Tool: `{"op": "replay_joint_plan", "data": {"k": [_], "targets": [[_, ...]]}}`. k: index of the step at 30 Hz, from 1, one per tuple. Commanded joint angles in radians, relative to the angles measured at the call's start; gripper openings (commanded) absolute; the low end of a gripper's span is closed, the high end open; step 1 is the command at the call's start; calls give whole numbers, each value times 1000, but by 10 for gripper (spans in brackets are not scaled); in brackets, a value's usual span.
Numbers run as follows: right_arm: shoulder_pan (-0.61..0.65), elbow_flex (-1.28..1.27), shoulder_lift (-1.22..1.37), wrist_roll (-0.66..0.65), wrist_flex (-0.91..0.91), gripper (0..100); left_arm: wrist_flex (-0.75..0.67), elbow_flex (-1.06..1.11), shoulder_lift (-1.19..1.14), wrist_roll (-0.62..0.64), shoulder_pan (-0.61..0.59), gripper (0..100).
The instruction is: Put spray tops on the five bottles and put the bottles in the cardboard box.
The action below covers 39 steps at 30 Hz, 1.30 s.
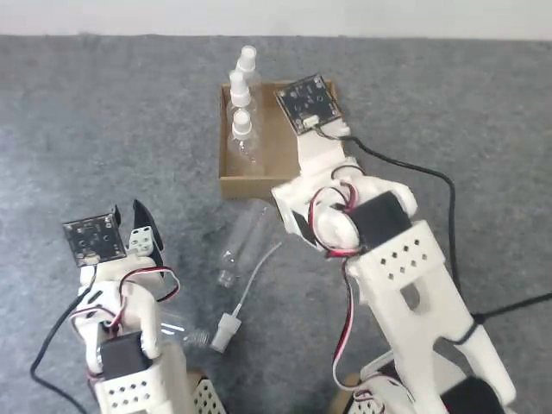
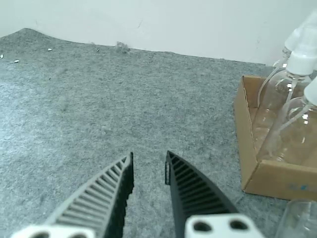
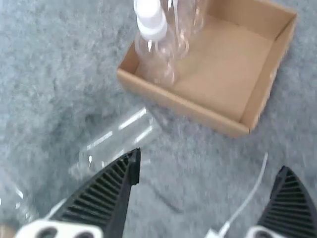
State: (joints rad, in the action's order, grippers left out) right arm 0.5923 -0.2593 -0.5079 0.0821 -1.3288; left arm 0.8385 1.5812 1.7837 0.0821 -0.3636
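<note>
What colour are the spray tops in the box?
White spray tops, clearest in the left wrist view.

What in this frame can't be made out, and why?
1. High view: the loose bottle by the left arm is half hidden by it; capped or not, unclear.
2. High view: the right arm covers part of the cardboard box.
3. Left wrist view: the boxed bottles are cut by the frame edge; count unclear.
</note>
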Motion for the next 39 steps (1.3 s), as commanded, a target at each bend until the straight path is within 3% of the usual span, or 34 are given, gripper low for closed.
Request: {"op": "replay_joint_plan", "data": {"k": [1, 6, 13, 18, 22, 25, 39], "targets": [[33, 58, -61, 49, -85, 366, -31, -10, 12, -8, -5, 101], [114, 12, -36, 311, -114, 366, -31, -10, 12, -8, -5, 101], [236, -184, 19, 502, 128, 366, -31, -10, 12, -9, -5, 101], [259, -285, 94, 531, 386, 340, -31, -10, 12, -9, -5, 101], [254, -287, 208, 534, 507, 254, -31, -10, 12, -9, -5, 101], [255, -287, 291, 565, 579, 261, -31, -10, 12, -9, -5, 101], [213, -183, 579, 620, 641, 282, -31, -10, 12, -9, -5, 101]]}}
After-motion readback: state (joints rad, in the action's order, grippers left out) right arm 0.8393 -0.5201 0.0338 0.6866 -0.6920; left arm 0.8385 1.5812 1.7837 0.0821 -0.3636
